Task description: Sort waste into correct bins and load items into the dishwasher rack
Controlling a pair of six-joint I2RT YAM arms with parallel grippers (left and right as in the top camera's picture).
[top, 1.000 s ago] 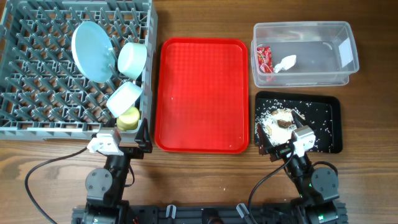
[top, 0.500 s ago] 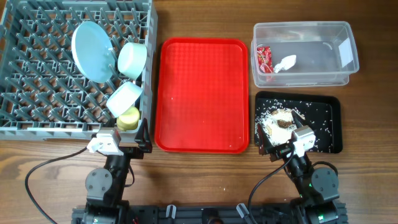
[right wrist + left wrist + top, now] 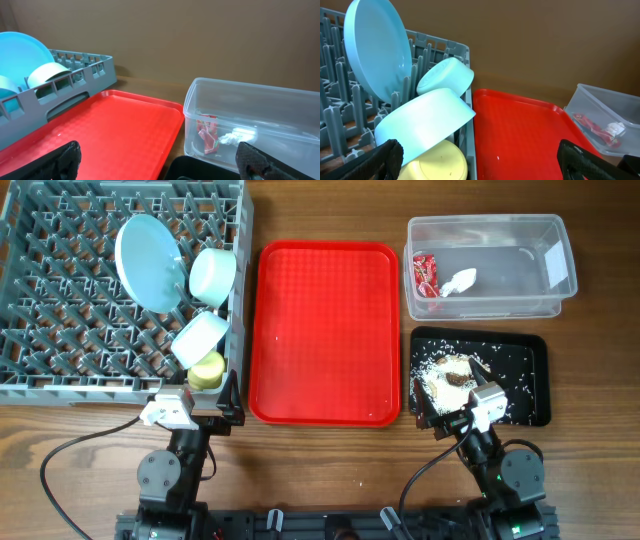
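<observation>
The grey dishwasher rack (image 3: 60,300) holds the pale blue plate (image 3: 148,260), two pale blue bowls (image 3: 213,275) (image 3: 199,338) and the small yellow round thing (image 3: 208,369). The clear tub (image 3: 520,290) holds the red wrapper (image 3: 426,274) and white napkin (image 3: 459,280). The black tray (image 3: 530,380) holds the food scraps (image 3: 450,372). My left gripper (image 3: 190,412) is open and empty at the rack's front right corner. My right gripper (image 3: 455,418) is open and empty at the black tray's front edge. Fork and spoon are out of view.
The red serving tray (image 3: 323,330) lies between the rack and the bins. In the left wrist view the yellow thing (image 3: 437,162) sits under a bowl (image 3: 425,125). In the right wrist view the tub (image 3: 250,120) stands ahead at right.
</observation>
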